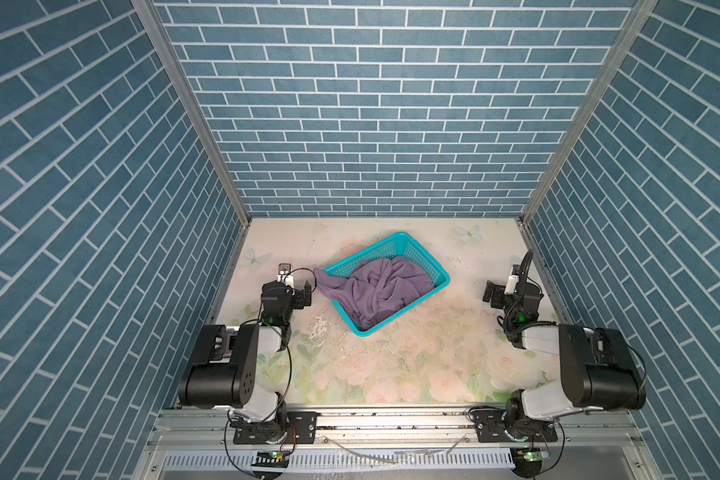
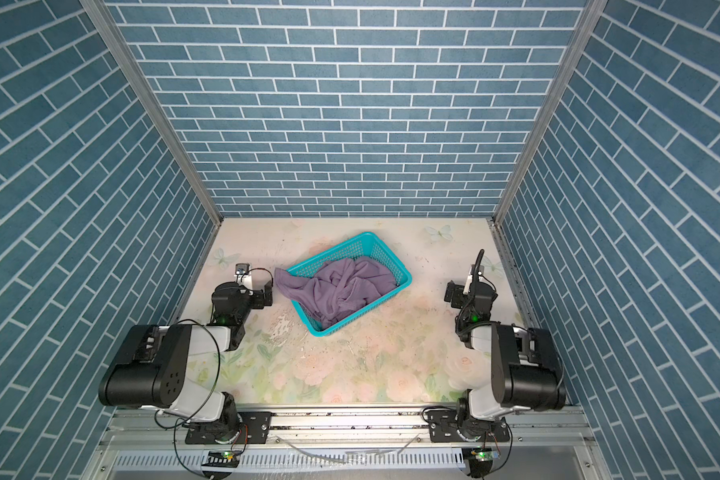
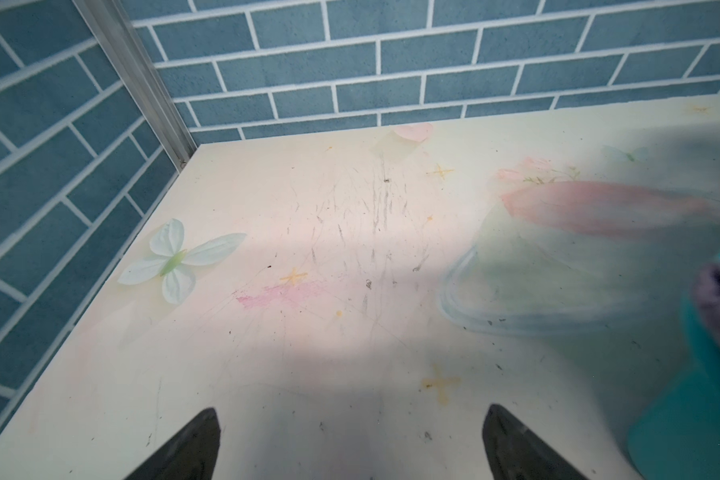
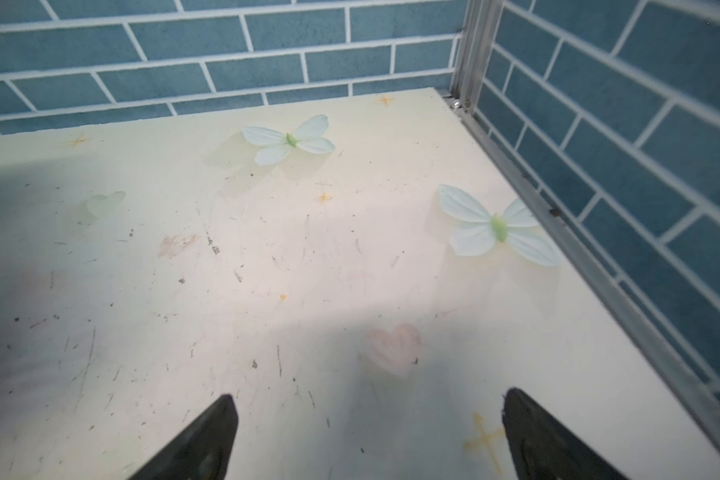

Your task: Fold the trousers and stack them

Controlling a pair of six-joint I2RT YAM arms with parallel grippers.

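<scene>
You have nothing of the fold done yet, as far as the views show. The trousers [image 1: 377, 291] lie crumpled in a heap inside the teal basket [image 1: 395, 243], which sits on the desk [image 1: 391, 365] nearer its far edge than its near one, roughly midway between the side edges. One flap hangs out over the basket rim on the side facing the desk's left edge, just beside your left gripper [image 1: 303, 296]. That gripper stands wide apart and empty, and its wrist view shows only bare desk between the jaws. Your right gripper [image 1: 491, 293] is equally wide and empty, near the right edge and well apart from the basket. By my reckoning, you have yet to pull the trousers out, spread them flat, fold them and set them down as a stack.
</scene>
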